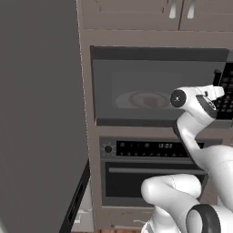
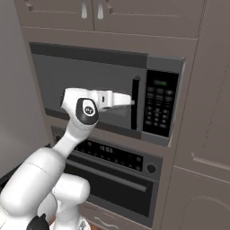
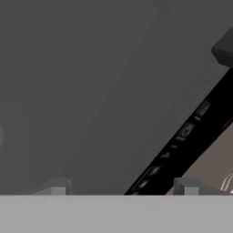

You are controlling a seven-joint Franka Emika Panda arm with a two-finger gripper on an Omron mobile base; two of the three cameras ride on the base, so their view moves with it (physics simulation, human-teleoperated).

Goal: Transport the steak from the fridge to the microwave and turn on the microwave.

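Hovering pincer (image 3: 120,187) spread, near closed microwave (image 2: 90,85) door.

Count before me: one microwave (image 1: 154,86), door shut, with one keypad (image 2: 158,109) and one vertical door handle (image 2: 134,103). One plate (image 1: 143,99) shows through its window. One oven (image 2: 112,177) below, with one clock display (image 1: 164,146). Two cupboard handles (image 2: 95,9) above. One fridge (image 1: 38,113) at left.

The white arm rises from the base, bends at the elbow and reaches forward at chest height, its pincer (image 3: 120,190) fingers spread apart.
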